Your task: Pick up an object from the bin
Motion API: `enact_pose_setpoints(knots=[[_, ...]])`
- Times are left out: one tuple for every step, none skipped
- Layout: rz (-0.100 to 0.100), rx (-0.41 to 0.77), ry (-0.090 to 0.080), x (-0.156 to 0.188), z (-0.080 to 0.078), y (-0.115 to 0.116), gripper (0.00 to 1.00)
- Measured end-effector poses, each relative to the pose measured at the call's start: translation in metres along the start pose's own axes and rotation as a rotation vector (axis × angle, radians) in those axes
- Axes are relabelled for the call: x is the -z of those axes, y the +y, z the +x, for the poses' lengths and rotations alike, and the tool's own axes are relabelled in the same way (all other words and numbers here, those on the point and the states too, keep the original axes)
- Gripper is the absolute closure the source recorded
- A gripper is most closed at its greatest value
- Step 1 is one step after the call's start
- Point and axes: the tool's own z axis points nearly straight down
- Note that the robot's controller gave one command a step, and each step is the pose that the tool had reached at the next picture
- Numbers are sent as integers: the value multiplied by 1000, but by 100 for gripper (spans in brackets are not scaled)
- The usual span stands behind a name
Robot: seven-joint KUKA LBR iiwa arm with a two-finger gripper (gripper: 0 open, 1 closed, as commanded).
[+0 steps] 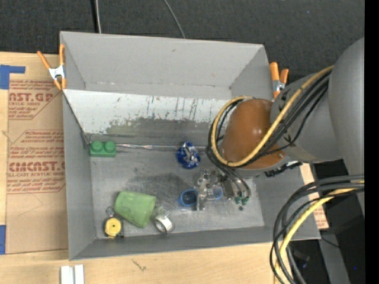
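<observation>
Up and to the left of the green cup (135,209), a green block (102,149) lies against the wall of the bin (76,176). A yellow round thing (112,227) sits just below and left of the cup. A small silver piece (163,223) sits just to the cup's right.

Further right and well above the cup is a blue-and-white thing (188,155). Level with the cup lies a small blue round thing (188,199). The gripper (206,195) is low over the floor just beside it, on the side away from the cup.

Metal and cables clutter the view there, so I cannot tell whether the gripper is released or clenched. It seems to have nothing in it.

The blue piece is small and flat. An off-centre approach may push it towards the cup, or a shallow pinch may let it slip out on the lift.
</observation>
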Motion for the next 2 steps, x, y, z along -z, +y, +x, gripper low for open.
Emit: enact_pose_setpoints(knots=[[0, 0, 5, 22, -1, 1, 100], [0, 0, 7, 22, -1, 1, 100]])
